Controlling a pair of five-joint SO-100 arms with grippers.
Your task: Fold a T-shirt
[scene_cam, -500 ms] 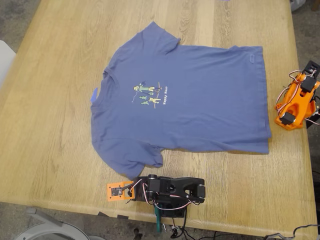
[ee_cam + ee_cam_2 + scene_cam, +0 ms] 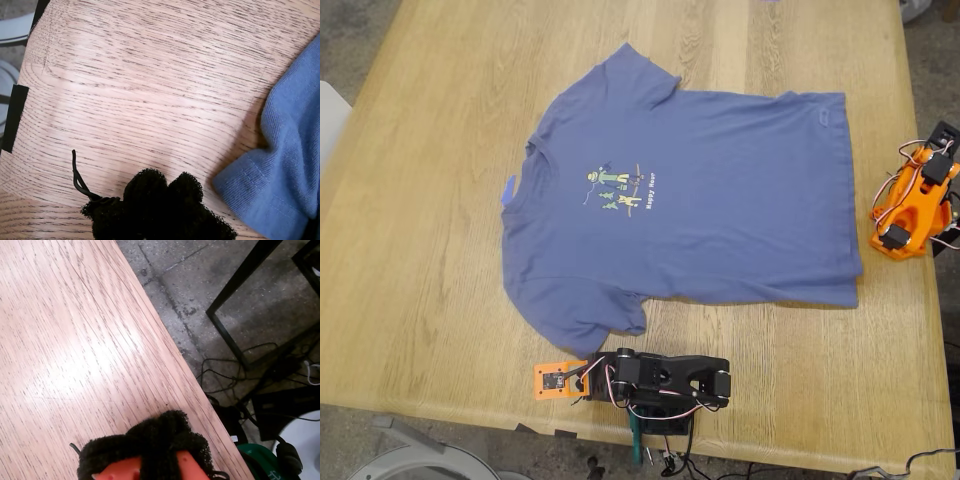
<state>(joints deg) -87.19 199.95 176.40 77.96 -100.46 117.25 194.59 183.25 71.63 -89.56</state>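
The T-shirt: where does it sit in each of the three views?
Exterior view: T-shirt spread flat mid-table, collar toward the exterior view's left.
First wrist view: only a hemmed sleeve edge shows, beside my first gripper.
Second wrist view: not in it.
Shared landmark: the wooden table.

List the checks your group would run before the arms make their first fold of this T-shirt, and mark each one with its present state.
1. T-shirt spread flat, print up, wholly on the table: ok.
2. My first end effector empty, pads together, beside the sleeve hem without touching it: ok.
3. My second end effector empty, over bare wood near the table edge, clear of the shirt: ok.
4. No loose items on the cloth: not ok, a blue scrap sits at the collar.
5. Underside of the shirt free of creases: cannot tell.
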